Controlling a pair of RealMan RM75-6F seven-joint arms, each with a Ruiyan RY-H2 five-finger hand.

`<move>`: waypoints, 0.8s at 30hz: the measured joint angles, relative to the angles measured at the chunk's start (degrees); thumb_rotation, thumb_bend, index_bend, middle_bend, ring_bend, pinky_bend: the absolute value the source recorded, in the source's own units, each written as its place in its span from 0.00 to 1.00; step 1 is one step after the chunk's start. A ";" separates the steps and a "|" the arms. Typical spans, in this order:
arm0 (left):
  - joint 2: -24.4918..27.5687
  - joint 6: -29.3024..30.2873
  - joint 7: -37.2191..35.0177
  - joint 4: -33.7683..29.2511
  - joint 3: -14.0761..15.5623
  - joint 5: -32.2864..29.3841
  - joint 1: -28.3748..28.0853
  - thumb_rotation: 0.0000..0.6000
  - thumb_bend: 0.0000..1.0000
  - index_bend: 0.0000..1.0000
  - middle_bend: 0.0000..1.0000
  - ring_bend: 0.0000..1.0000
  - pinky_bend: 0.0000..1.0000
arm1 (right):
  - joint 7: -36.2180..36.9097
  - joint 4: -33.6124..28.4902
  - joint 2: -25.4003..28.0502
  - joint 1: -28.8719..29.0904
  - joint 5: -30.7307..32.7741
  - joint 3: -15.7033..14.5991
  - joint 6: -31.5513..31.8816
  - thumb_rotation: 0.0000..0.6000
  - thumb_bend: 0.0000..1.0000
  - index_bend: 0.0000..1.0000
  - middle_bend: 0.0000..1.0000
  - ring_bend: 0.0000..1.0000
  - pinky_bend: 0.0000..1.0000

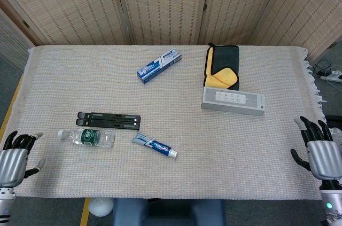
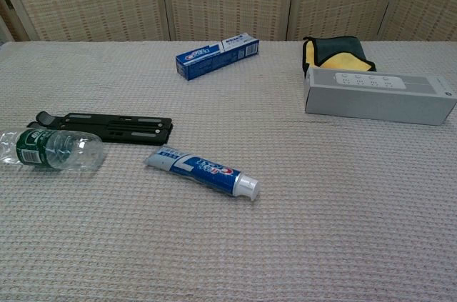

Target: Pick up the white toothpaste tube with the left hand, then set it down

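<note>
The white and blue toothpaste tube [image 1: 155, 145] [image 2: 202, 170] lies flat on the cloth near the front middle, its white cap pointing right. My left hand [image 1: 16, 161] hovers at the table's front left corner, well left of the tube, fingers spread and holding nothing. At the front right corner my right hand [image 1: 320, 151] is likewise spread and holds nothing. Neither hand shows in the chest view.
A plastic water bottle [image 1: 87, 137] [image 2: 50, 149] lies left of the tube, with a black folding stand [image 1: 109, 121] [image 2: 107, 128] just behind it. Further back are a blue toothpaste box [image 1: 159, 64] [image 2: 217, 55], a grey power strip box and a black-and-yellow pouch [image 1: 222, 67] [image 2: 337, 53].
</note>
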 measured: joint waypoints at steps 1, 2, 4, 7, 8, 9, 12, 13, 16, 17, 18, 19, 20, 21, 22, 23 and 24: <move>0.04 -0.26 0.16 -0.11 -0.01 -0.12 -0.12 1.00 0.32 0.24 0.32 0.22 0.11 | 0.04 -0.01 0.02 0.03 0.02 -0.01 -0.10 1.00 0.37 0.03 0.11 0.14 0.06; 0.06 -0.37 0.27 -0.20 -0.04 -0.20 -0.21 1.00 0.32 0.24 0.32 0.22 0.11 | 0.05 -0.02 0.03 0.04 0.05 -0.02 -0.17 1.00 0.37 0.03 0.11 0.14 0.06; 0.02 -0.40 0.31 -0.23 -0.08 -0.23 -0.28 1.00 0.32 0.23 0.32 0.22 0.11 | 0.06 -0.04 0.06 0.08 0.08 -0.05 -0.30 1.00 0.37 0.03 0.11 0.14 0.06; -0.01 -0.18 0.32 -0.23 -0.08 -0.12 -0.25 1.00 0.32 0.23 0.32 0.22 0.11 | 0.12 -0.03 0.14 0.07 -0.05 -0.09 -0.25 1.00 0.37 0.04 0.11 0.14 0.06; -0.01 -0.10 0.31 -0.25 -0.07 -0.09 -0.22 1.00 0.32 0.23 0.32 0.22 0.11 | 0.16 -0.03 0.18 0.03 -0.07 -0.10 -0.18 1.00 0.38 0.03 0.11 0.14 0.06; -0.01 0.00 0.29 -0.26 -0.08 -0.06 -0.19 1.00 0.32 0.23 0.32 0.22 0.11 | 0.21 -0.02 0.21 0.00 -0.08 -0.09 -0.11 1.00 0.38 0.03 0.11 0.14 0.06; -0.04 0.23 0.28 -0.33 -0.14 -0.01 -0.15 1.00 0.32 0.23 0.32 0.22 0.11 | 0.46 0.03 0.25 -0.13 -0.10 -0.04 0.18 1.00 0.38 0.04 0.11 0.14 0.06; -0.04 0.25 0.32 -0.37 -0.16 0.05 -0.18 1.00 0.32 0.23 0.32 0.22 0.11 | 0.53 0.09 0.26 -0.18 -0.14 -0.04 0.26 1.00 0.37 0.04 0.11 0.14 0.06; 0.12 0.11 0.59 -0.67 -0.16 0.35 -0.42 1.00 0.32 0.23 0.32 0.22 0.11 | 0.51 0.32 0.24 -0.28 -0.12 -0.02 0.44 1.00 0.38 0.03 0.11 0.14 0.06; 0.20 0.02 0.68 -0.79 -0.18 0.47 -0.56 1.00 0.32 0.23 0.32 0.22 0.11 | 0.51 0.35 0.24 -0.31 -0.08 0.00 0.47 1.00 0.37 0.03 0.11 0.14 0.06; 0.29 -0.10 0.74 -0.91 -0.22 0.61 -0.73 1.00 0.32 0.23 0.32 0.22 0.11 | 0.55 0.35 0.27 -0.33 -0.03 0.03 0.49 1.00 0.37 0.04 0.11 0.14 0.06; 0.46 -0.31 0.85 -1.08 -0.30 0.90 -1.06 1.00 0.32 0.23 0.32 0.22 0.11 | 0.63 0.36 0.34 -0.35 0.01 0.08 0.53 1.00 0.37 0.04 0.11 0.14 0.06; 0.61 -0.52 0.92 -1.24 -0.40 1.19 -1.40 1.00 0.32 0.23 0.32 0.22 0.11 | 0.64 0.38 0.41 -0.36 0.06 0.14 0.58 1.00 0.37 0.04 0.11 0.14 0.06; 0.78 -0.75 0.97 -1.44 -0.52 1.59 -1.82 1.00 0.32 0.23 0.32 0.22 0.11 | 0.63 0.39 0.50 -0.36 0.13 0.22 0.62 1.00 0.37 0.03 0.11 0.14 0.06; 1.00 -1.09 0.99 -1.71 -0.71 2.23 -2.46 1.00 0.32 0.23 0.32 0.22 0.11 | 0.62 0.39 0.59 -0.35 0.17 0.30 0.64 1.00 0.37 0.03 0.11 0.14 0.06; 1.16 -1.41 0.95 -1.93 -0.88 2.80 -3.04 1.00 0.32 0.23 0.32 0.22 0.11 | 0.62 0.34 0.68 -0.33 0.18 0.35 0.65 1.00 0.37 0.03 0.11 0.14 0.06; 1.31 -1.81 0.89 -2.17 -1.07 3.43 -3.73 1.00 0.32 0.23 0.32 0.22 0.11 | 0.61 0.29 0.78 -0.30 0.17 0.40 0.65 1.00 0.37 0.04 0.11 0.14 0.06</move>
